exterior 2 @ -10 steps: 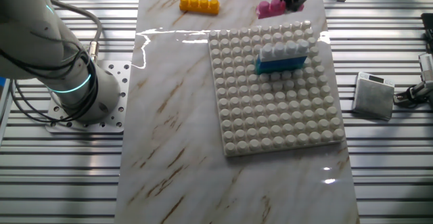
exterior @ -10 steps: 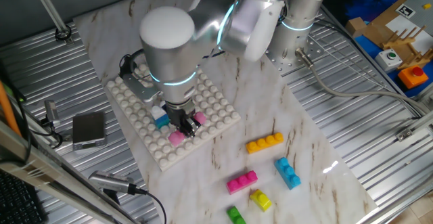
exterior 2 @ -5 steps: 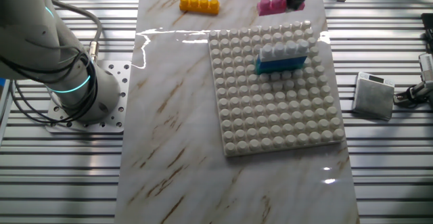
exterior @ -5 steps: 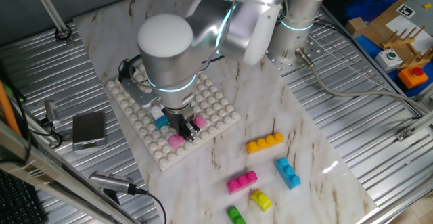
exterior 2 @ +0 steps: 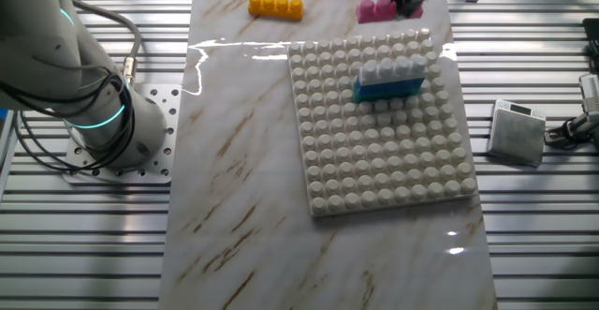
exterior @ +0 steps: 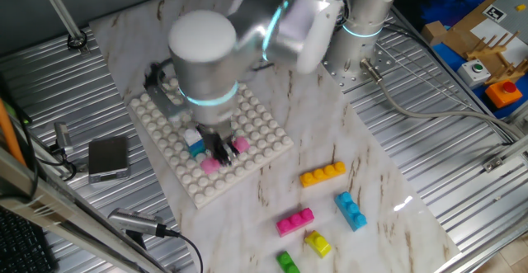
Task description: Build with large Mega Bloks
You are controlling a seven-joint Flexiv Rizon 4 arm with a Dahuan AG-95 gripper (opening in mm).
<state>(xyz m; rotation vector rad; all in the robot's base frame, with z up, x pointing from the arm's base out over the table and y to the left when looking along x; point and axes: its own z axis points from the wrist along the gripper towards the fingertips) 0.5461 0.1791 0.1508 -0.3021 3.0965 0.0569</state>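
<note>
My gripper (exterior: 223,152) is shut on a pink brick (exterior: 211,165) and holds it crosswise well above the table, by the edge of the white studded baseplate (exterior: 266,131). In the other fixed view the gripper (exterior 2: 408,4) and the pink brick (exterior 2: 373,10) show beyond the baseplate's (exterior 2: 374,160) far edge. A white brick stacked on a blue brick (exterior 2: 393,76) stands on the plate. Loose on the table lie an orange bar (exterior: 322,174), a blue brick (exterior: 351,209), a magenta brick (exterior: 294,221), a yellow brick (exterior: 318,242) and a green brick (exterior: 287,262).
A grey box (exterior: 108,157) with cables lies on the slatted metal left of the plate. The arm's base (exterior 2: 103,127) stands beside the marble board. A blue bin with wooden parts (exterior: 478,34) is at the far right.
The arm has shifted slightly and is blurred by motion. The gripper with the pink brick has moved a little. The stacked and loose bricks have not moved.
</note>
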